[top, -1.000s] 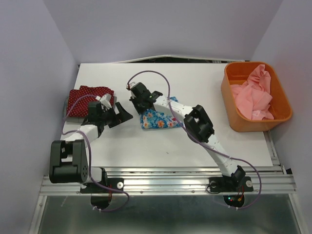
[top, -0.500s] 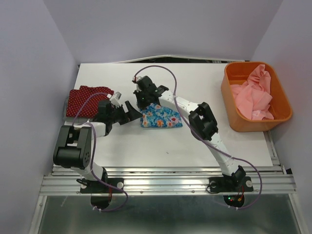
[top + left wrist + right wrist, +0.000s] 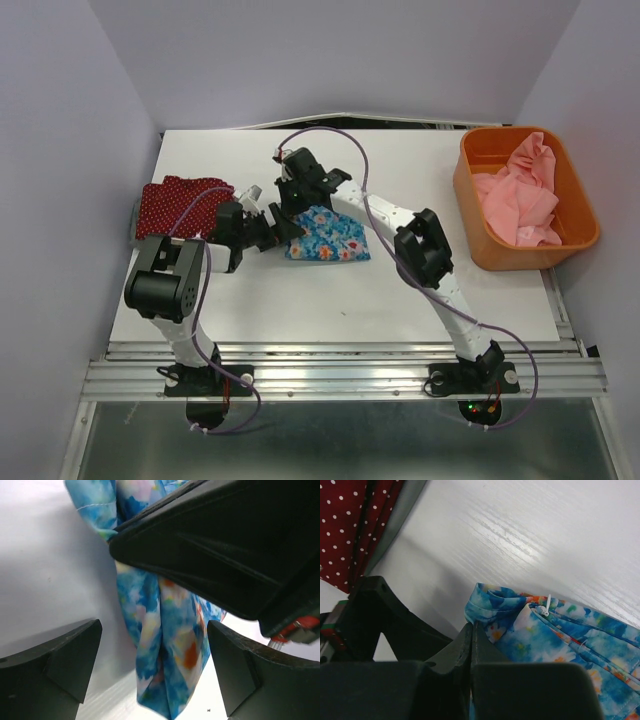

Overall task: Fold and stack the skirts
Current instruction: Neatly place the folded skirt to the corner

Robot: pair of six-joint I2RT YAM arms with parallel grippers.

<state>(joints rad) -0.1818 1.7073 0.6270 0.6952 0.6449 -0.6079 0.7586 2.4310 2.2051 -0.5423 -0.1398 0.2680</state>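
The blue flower-print skirt [image 3: 328, 238] lies bunched at mid-table. My right gripper [image 3: 292, 212] is shut on its left edge [image 3: 490, 607], with the fingertips [image 3: 471, 626] pressed together on the cloth. Just left of it, my left gripper [image 3: 279, 233] is open, and its two fingers [image 3: 57, 667] stand either side of the skirt's hanging fold [image 3: 165, 655] without touching it. The dark red dotted skirt [image 3: 182, 203] lies folded at the table's left, on top of a grey skirt whose edge [image 3: 396, 519] shows beside it.
An orange bin [image 3: 470, 205] holding pink cloth [image 3: 520, 195] stands at the right edge of the table. The left gripper's black body [image 3: 385, 617] sits close beside my right fingers. Purple cables loop over both arms.
My left arm has swung right from beside the red skirt until its open jaws frame the blue skirt's left edge. The right gripper has shifted slightly, still shut on the cloth.
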